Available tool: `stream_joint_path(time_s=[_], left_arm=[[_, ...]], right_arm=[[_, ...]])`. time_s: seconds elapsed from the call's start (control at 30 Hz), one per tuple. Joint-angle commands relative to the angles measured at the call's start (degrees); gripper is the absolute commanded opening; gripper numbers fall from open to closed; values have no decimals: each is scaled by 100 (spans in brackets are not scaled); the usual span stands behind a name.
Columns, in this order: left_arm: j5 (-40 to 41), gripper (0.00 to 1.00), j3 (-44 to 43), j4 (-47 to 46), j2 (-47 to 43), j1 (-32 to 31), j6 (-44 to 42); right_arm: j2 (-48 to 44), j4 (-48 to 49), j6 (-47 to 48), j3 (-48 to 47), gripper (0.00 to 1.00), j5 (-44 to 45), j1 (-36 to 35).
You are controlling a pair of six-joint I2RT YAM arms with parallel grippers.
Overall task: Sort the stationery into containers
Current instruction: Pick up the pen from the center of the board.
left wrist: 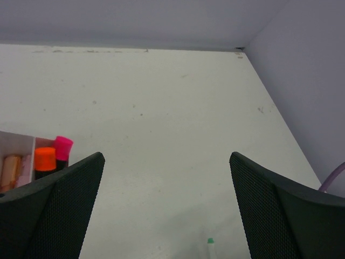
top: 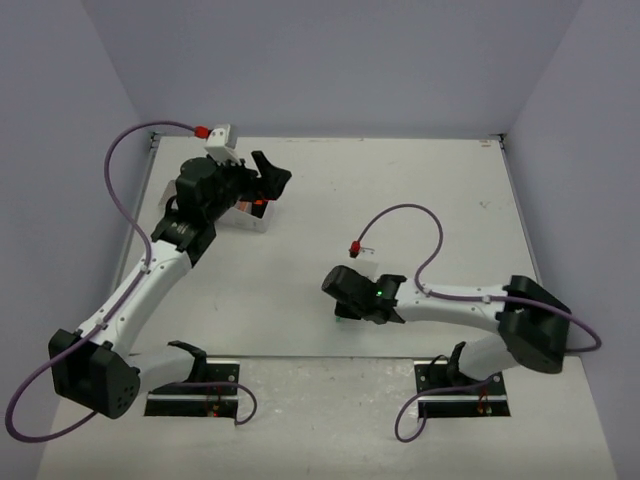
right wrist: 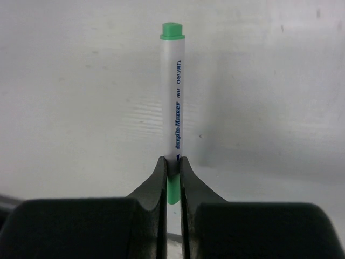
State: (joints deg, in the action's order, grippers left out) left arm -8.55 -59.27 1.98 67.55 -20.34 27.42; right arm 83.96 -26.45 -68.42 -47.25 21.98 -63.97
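Slipping is the big worry here. The right gripper pinches the green-capped acrylic marker close to 1 end, so most of the marker sticks out in front of the fingers. With so little of it in the grip, the long end could swing down or twist when the arm lifts. If it twists, it may slide out and roll away on the counter.

A second worry is the drop-off. The white organiser sits far off at the left side of the counter, well apart from the marker. Its slots are narrow, and 1 of them already holds an orange highlighter and a pink highlighter, with tan erasers just beside them. A tilted marker could catch on a thin wall and fall outside. The left arm hangs right by the organiser too, so the 2 arms could bump if both go there.

The right gripper is squeezed tight on the marker, with its 2 fingers pressed on either side of the thin body. I cannot tell if the marker is off the counter yet. The left gripper is spread wide, holds nothing and touches nothing.
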Motion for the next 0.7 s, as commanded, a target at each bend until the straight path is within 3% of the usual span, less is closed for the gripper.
stream_joint_path(time_s=[0.0,0.07,0.17,0.37,0.57,0.67], left_arm=[[-1947,100,82,-1028,385,-14,430],[-2800,100,254,-1954,494,-14,1110],[-3830,100,383,-3029,703,-31,1785],[-4690,100,675,-4455,929,-86,2496],[-4725,99,566,-4127,1296,-269,2189],[-4768,90,517,-4096,1516,-281,2160]], right_arm=[[-1562,2315,3148,450,0,-9,315],[-2162,3103,4477,703,0,-1034,633],[-2599,3858,5299,1037,0,-2083,1187],[-2473,3846,5494,695,0,-2243,1567],[-2279,3937,5436,489,0,-2561,1564],[-2312,3998,5413,476,0,-2610,1568]])
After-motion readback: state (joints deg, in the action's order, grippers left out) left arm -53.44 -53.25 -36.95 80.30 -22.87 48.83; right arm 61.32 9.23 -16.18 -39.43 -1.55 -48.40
